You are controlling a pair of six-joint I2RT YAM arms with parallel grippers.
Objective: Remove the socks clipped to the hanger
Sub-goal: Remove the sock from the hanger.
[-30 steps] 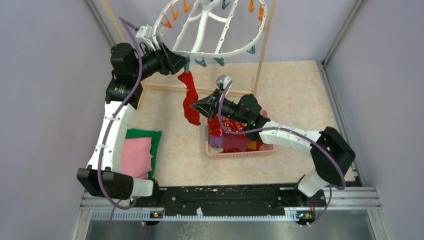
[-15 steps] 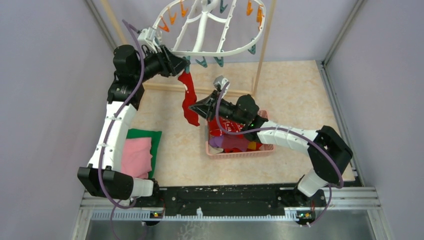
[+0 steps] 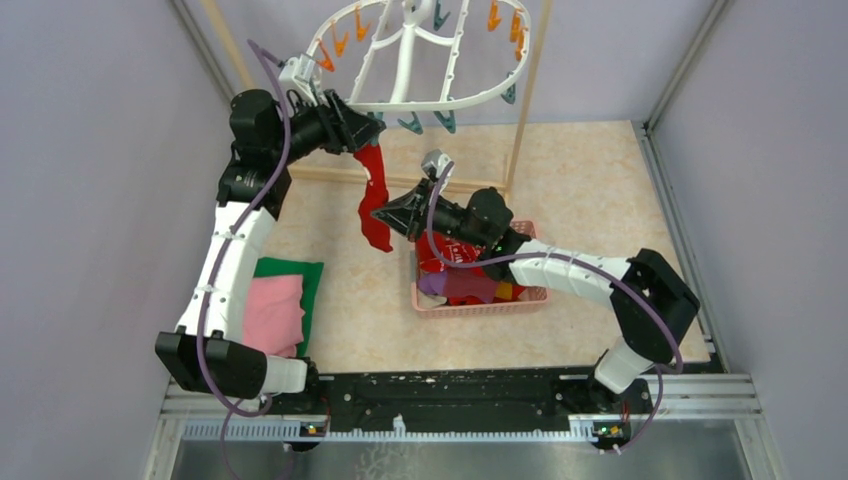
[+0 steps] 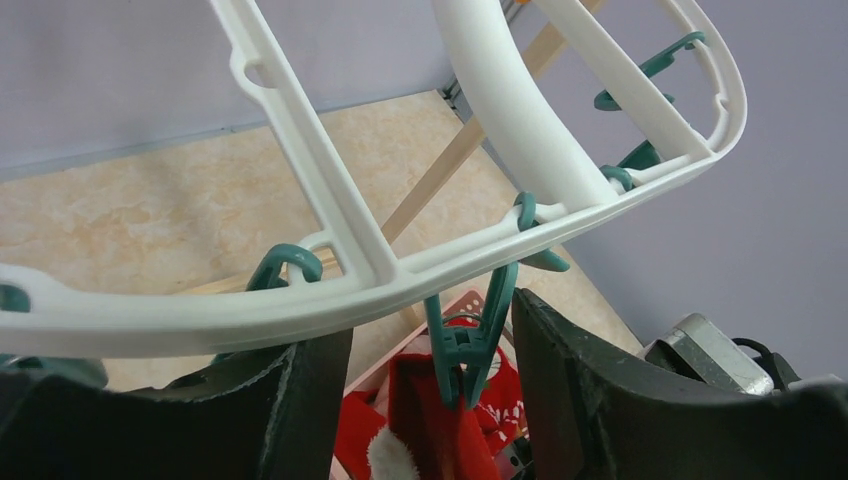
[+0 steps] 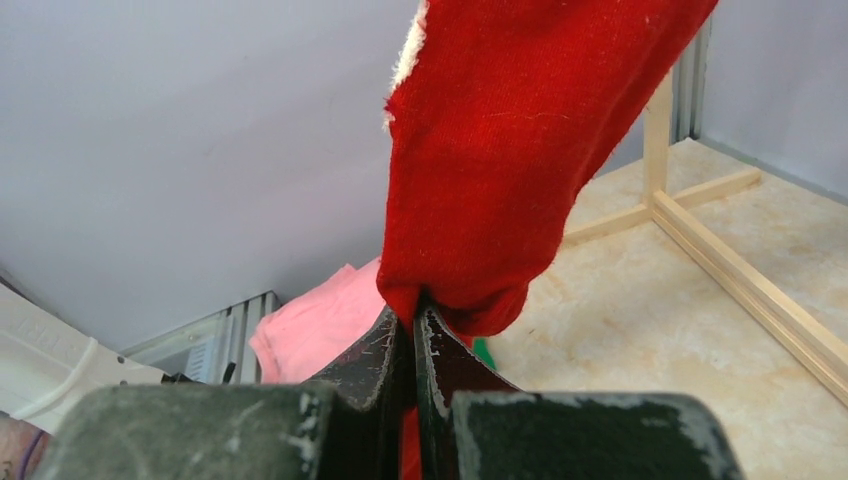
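My right hand (image 3: 380,213), clamped tight on the middle of the red sock (image 3: 374,185), has drawn it slightly toward the left edge of the bench (image 3: 600,190), while my left hand (image 4: 425,345) stands open astride the teal clip (image 4: 468,345) pinning the sock's cuff to the hanger (image 3: 430,100) above the bench's far side.

We see our right gripper (image 5: 413,318) with its two dark fingers pressed together on a fold of a red sock (image 5: 510,150); the sock hangs down from the top edge, with white fuzz along its upper left side; behind it lies a pink cloth (image 5: 325,320), and a sliver of green cloth (image 5: 483,352) shows just beside the fingers; at right a wooden frame (image 5: 720,265) rests on the beige marbled floor (image 5: 620,330); a pale lilac wall (image 5: 180,140) fills the left.
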